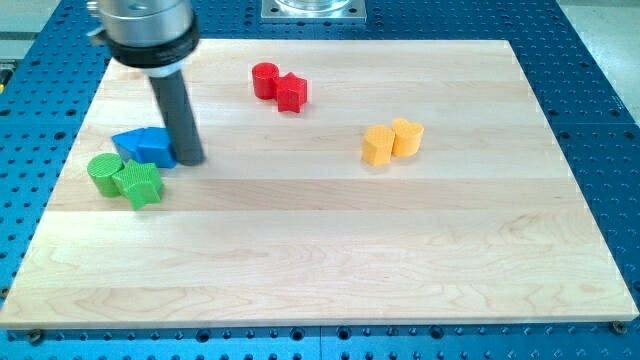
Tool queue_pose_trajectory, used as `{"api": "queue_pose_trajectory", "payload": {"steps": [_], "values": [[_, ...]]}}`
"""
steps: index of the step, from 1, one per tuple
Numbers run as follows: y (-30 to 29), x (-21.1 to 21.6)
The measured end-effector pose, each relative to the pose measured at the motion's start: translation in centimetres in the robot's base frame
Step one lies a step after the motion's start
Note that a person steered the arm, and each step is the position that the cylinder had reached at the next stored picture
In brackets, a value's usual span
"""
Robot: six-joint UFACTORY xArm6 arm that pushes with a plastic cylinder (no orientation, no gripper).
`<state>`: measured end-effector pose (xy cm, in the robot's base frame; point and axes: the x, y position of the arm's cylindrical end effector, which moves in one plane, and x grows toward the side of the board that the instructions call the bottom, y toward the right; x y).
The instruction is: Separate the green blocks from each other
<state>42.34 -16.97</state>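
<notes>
Two green blocks sit touching at the view's left: a green round block (102, 172) and a green star-shaped block (139, 184) just to its right. My tip (190, 159) is down on the board, to the upper right of the green pair, touching the right side of the blue blocks (146, 146). The blue blocks lie directly above the green pair and touch it.
A red round block (265, 80) and a red star-like block (292, 92) touch near the view's top centre. Two yellow blocks (392, 141) touch at the right of centre. The wooden board (320, 260) ends at a blue perforated table.
</notes>
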Motion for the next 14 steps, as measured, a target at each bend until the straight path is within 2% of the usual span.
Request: {"api": "queue_pose_trajectory", "payload": {"steps": [1, 2, 3, 4, 5, 7, 8, 9, 11, 12, 13, 14], "values": [[-1.1, 0.1], [5.3, 1.1], [9.7, 5.5], [5.1, 10.6], [0.5, 10.9], [0.0, 11.0], [-4.1, 10.9], [-6.7, 8.2], [1.1, 6.2], [-4.3, 4.8], [-4.3, 2.8], [-5.0, 5.8]]}}
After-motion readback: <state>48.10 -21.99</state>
